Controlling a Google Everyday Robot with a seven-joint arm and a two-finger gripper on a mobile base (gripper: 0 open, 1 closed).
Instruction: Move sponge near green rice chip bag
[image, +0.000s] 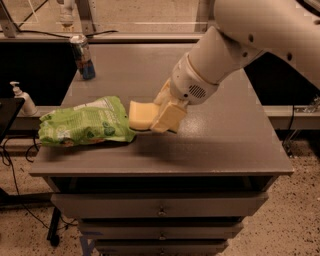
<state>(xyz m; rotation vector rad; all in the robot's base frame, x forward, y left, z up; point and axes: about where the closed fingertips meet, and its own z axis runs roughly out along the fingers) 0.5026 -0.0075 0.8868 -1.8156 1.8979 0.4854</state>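
The pale yellow sponge (140, 115) is held in my gripper (162, 114), whose cream-yellow fingers (169, 118) are shut on it. The sponge is low over the grey table (200, 145), just at the right end of the green rice chip bag (85, 127). The bag lies flat on the table's left front part, crinkly light green with a white patch. My white arm reaches in from the upper right.
A blue-and-silver drink can (83, 57) stands at the table's back left. A soap pump bottle (23, 99) stands on a ledge left of the table. Drawers (160, 207) are below the tabletop.
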